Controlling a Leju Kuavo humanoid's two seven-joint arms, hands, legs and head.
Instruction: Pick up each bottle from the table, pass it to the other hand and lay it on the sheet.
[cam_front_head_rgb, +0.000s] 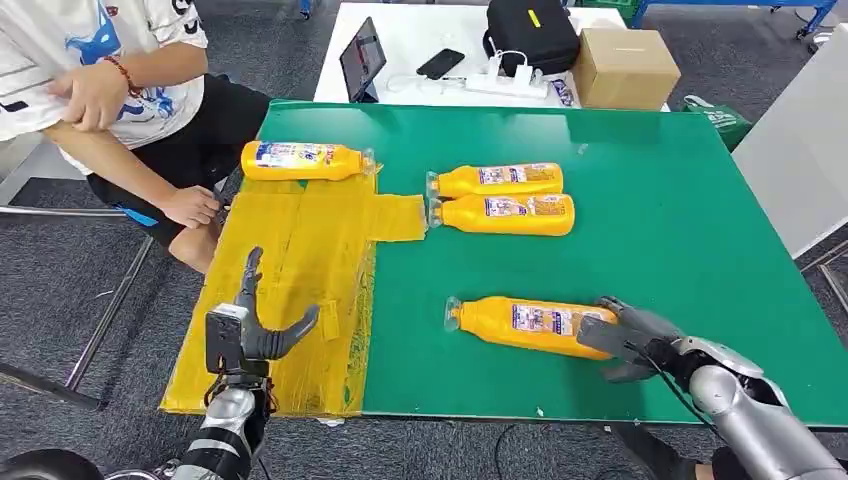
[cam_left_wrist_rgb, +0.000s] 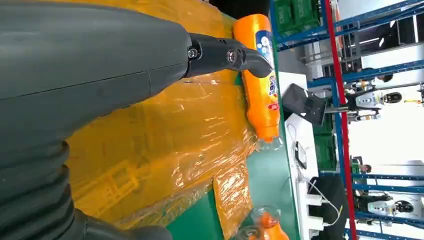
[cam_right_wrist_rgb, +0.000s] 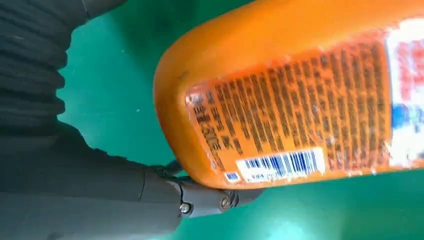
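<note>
So far one bottle (cam_front_head_rgb: 303, 160) lies on the yellow sheet (cam_front_head_rgb: 290, 300); three remain on the green table (cam_front_head_rgb: 650, 200). Right hand (cam_front_head_rgb: 628, 338) is open at the nearest bottle (cam_front_head_rgb: 525, 325); left hand (cam_front_head_rgb: 250, 325) waits, fingers spread.

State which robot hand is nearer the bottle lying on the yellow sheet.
Left. The left robot hand is raised over the yellow sheet, apart from that bottle at the sheet's far edge. The right robot hand is across the table, at another bottle's base.
</note>
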